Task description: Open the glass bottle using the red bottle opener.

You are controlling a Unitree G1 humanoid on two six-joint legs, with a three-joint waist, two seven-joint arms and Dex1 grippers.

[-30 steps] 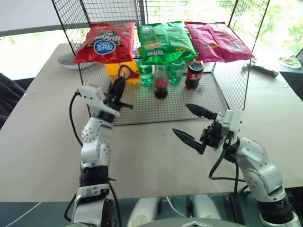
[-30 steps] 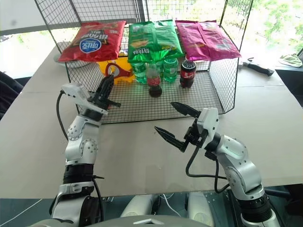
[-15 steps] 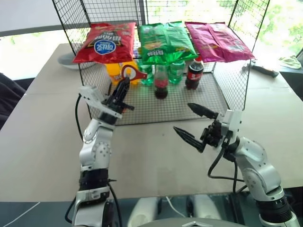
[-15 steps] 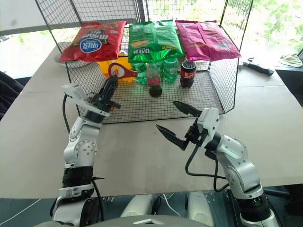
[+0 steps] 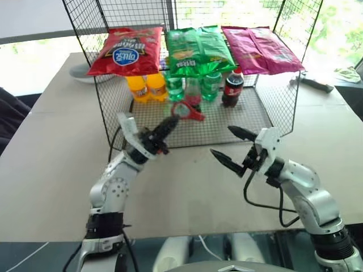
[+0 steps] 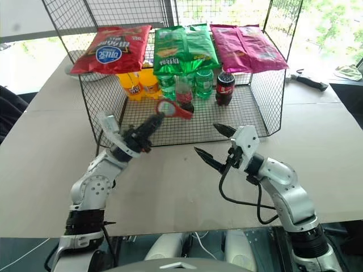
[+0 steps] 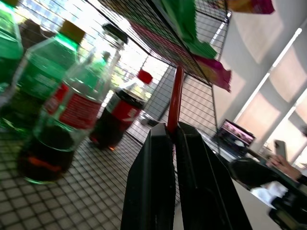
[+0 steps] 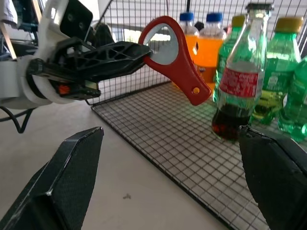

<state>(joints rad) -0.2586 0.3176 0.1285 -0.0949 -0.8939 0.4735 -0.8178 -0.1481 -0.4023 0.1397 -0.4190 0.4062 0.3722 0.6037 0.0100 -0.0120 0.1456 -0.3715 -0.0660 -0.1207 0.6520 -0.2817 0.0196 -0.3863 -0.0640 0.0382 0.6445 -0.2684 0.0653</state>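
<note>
Left tool [image 5: 170, 123] grips red bottle opener [image 5: 187, 110] beside glass bottle [image 8: 236, 81]

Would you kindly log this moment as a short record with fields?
left claw: shut on the red bottle opener, held up in front of the bottles
right claw: open, empty, low over the table
glass bottle: upright on the wire rack floor, cap still on
behind it: green bottles, orange bottles, cola bottle
</note>
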